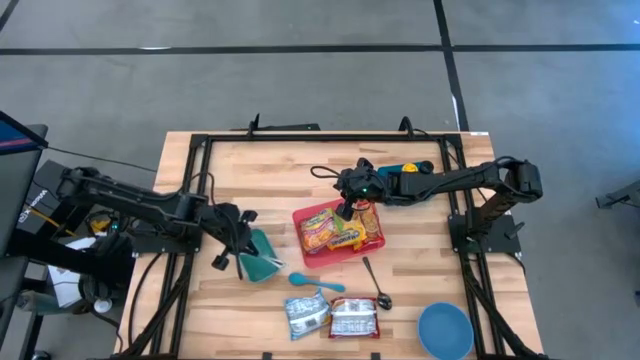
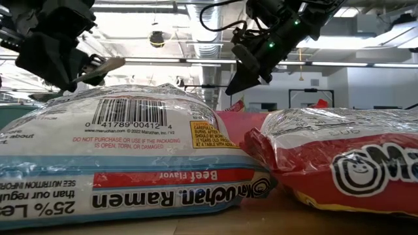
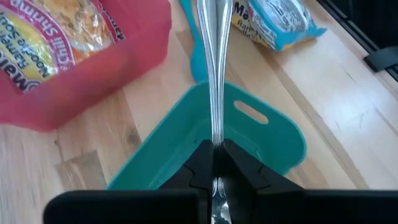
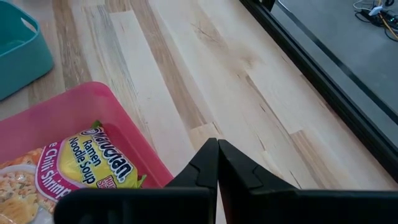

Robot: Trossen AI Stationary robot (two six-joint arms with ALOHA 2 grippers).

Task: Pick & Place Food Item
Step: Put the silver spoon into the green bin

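Observation:
My left gripper [image 1: 240,242] is over the teal bin [image 1: 265,256] left of the middle and is shut on a thin metal utensil [image 3: 214,81]. The utensil reaches forward over the bin [image 3: 205,149], and its far end runs out of the left wrist view. My right gripper [image 1: 347,208] is shut and empty above the far edge of the red tray [image 1: 372,243]. The tray [image 4: 93,106] holds ramen packets [image 1: 330,228]. Two more ramen packets [image 1: 306,315] [image 1: 355,318] lie flat near the table's front edge. My left gripper pinches the utensil's narrow shaft [image 3: 215,140] between its two fingers. The shaft runs on forward along the fingers' direction. The utensil is still low in the teal bin; which end the fingers have, I cannot tell.
A metal spoon [image 1: 376,285] and a blue spoon [image 1: 315,283] lie on the table in front of the red tray. A blue bowl [image 1: 445,330] stands at the front right. A yellow and blue item [image 1: 408,169] lies at the back. Black frame rails [image 1: 330,138] border the table.

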